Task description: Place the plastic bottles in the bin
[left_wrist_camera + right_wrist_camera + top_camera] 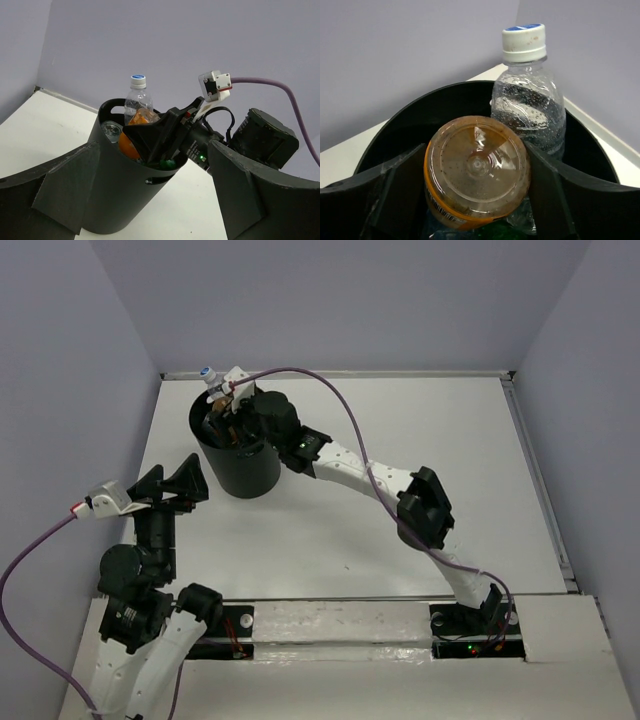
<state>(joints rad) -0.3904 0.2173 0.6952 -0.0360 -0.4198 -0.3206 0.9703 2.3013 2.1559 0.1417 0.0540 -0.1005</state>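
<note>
The black bin stands at the far left of the table. My right gripper reaches down into its mouth and is opening around the orange bottle, bottom-up between the fingers just inside the rim. A clear bottle with a blue-and-white cap stands upright in the bin behind it and sticks out above the rim. A green bottle and another clear one lie lower inside. My left gripper is open and empty, just left of the bin.
The white table is enclosed by grey walls on three sides. The right arm stretches diagonally across the table to the bin, its purple cable arching over it. A raised white ledge runs along the near edge.
</note>
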